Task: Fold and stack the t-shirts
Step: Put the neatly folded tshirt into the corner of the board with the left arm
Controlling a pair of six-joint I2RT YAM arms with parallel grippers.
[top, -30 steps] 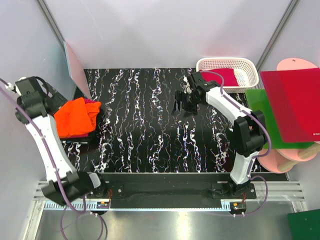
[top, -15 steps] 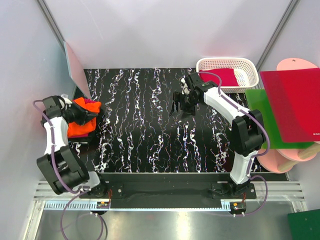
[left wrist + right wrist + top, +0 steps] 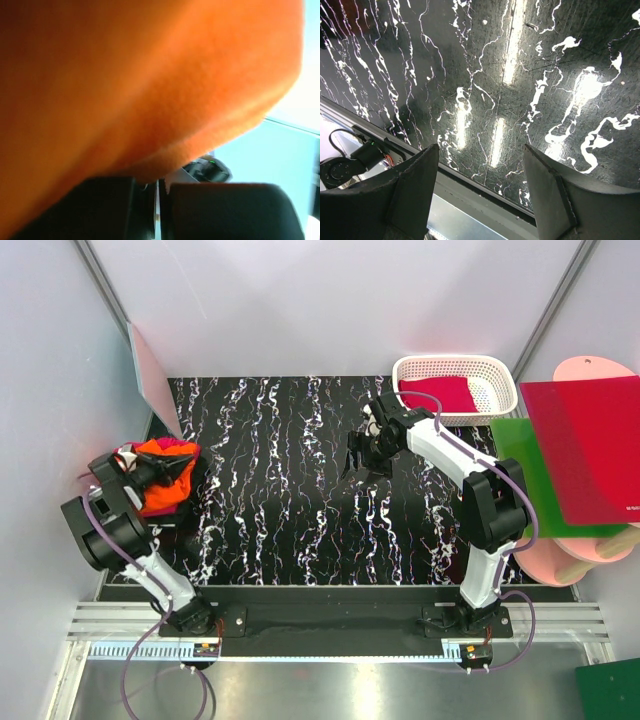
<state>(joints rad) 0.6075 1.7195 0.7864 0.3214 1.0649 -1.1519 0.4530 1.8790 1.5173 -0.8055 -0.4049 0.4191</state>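
The main change of the last second is on the left: the left arm, which stood stretched up along the tabletop's (image 3: 290, 490) left edge with its jaws wide, has folded down on itself, and the left pincer (image 3: 150, 472) has driven into the stack of cloth there and snapped shut. In the left wrist view orange fabric fills almost the whole frame and dips right into the thin slit between the two dark fingers, so the pincer looks clamped on a fold of the orange t-shirt (image 3: 165, 488). That shirt sits at the far left edge of the tabletop, more bunched than it was a second ago, with a magenta-pink t-shirt (image 3: 183, 445) showing just behind it. The right pincer (image 3: 360, 458) has barely shifted. It hangs over bare marbled surface right of centre with its jaws wide and nothing between them, as the right wrist view confirms. A crimson t-shirt (image 3: 440, 393) lies flat in the white basket (image 3: 505, 390) at the far right corner. For the task, this looks like the moment the orange shirt is secured. It is already folded and lies on the stack, so the work is well along. The likely next need is to let go of the shirt and leave it on the stack without dragging the magenta one along.
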